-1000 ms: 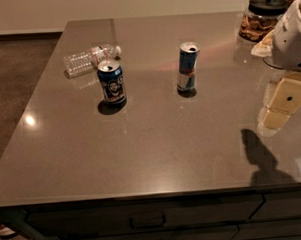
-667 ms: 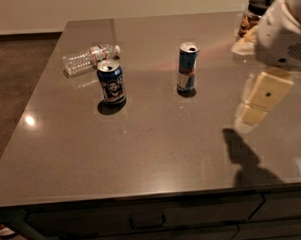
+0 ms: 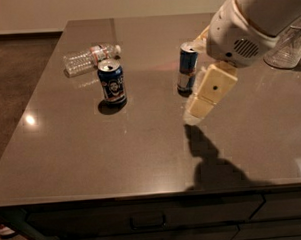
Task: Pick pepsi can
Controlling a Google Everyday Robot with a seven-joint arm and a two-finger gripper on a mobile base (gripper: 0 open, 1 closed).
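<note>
Grey table carries the pepsi can, well left of the hovering gripper, open or closed I cannot tell.

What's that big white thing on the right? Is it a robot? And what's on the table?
Yes, that is a robot's arm. The cream part at its end is the gripper, its hand for picking things up. It hangs over the table near the tall slim can, holding nothing. The one picture looks down at the table from above. A short dark blue pepsi can stands there; that is what the robot should pick. A clear plastic bottle lies on its side behind it, and a glass jar stands at the far right.
</note>
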